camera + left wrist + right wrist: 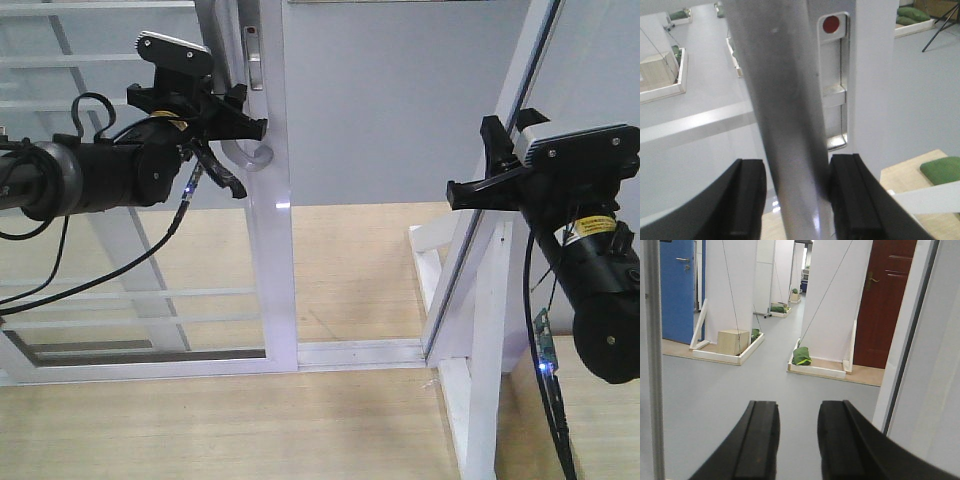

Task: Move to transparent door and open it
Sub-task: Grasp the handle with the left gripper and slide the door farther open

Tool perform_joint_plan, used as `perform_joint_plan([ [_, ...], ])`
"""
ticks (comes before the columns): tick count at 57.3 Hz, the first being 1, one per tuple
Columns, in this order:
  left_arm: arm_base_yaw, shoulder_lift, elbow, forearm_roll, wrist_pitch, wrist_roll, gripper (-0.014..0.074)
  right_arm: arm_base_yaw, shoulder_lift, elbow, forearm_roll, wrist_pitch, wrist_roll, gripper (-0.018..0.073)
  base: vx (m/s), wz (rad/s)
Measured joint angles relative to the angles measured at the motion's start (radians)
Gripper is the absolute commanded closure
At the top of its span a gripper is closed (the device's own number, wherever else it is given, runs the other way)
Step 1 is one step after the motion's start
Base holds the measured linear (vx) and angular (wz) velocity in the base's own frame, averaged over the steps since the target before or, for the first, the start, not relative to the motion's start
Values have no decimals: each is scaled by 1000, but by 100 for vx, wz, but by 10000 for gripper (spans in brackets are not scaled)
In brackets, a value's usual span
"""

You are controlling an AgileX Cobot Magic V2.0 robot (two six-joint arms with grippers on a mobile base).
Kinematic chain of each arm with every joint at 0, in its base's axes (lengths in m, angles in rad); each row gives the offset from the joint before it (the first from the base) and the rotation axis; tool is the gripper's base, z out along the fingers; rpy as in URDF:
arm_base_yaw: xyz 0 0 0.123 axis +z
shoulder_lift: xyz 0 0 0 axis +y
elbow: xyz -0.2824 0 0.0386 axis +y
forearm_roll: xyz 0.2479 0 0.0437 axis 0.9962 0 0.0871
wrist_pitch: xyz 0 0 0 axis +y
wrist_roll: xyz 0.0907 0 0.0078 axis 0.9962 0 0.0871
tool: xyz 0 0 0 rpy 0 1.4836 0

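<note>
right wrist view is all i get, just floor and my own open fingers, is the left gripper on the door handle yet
Observer: Yes. In the left wrist view the pull handle runs between the fingers of the left gripper, and both pads look pressed against it.
Operator: any lock near it
Observer: A recessed metal plate with a red dot sits in the frame just right of the handle.
Operator: where's my right gripper vs the door
Observer: In the front view the right gripper is off to the right beside a white frame post, apart from the transparent door.
</note>
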State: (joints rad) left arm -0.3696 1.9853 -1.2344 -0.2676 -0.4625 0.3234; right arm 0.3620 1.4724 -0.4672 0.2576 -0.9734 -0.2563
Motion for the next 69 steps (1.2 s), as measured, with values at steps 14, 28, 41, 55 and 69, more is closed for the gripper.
perform_joint_plan([
  [14, 57, -38, 15, -3, 74, 3, 224, 0, 0, 0, 2, 0, -2, 264, 0, 0],
  [28, 127, -102, 91, 3, 77, 4, 224, 0, 0, 0, 3, 0, -2, 265, 0, 0],
  [41, 212, -178, 152, -20, 78, 37, 224, 0, 0, 0, 3, 0, -2, 265, 0, 0],
  [55, 273, -217, 166, -72, 48, 46, 265, 0, 0, 0, 3, 0, -2, 265, 0, 0],
  [69, 319, -233, 176, -133, 42, 58, 365, 0, 0, 0, 3, 0, -2, 265, 0, 0],
])
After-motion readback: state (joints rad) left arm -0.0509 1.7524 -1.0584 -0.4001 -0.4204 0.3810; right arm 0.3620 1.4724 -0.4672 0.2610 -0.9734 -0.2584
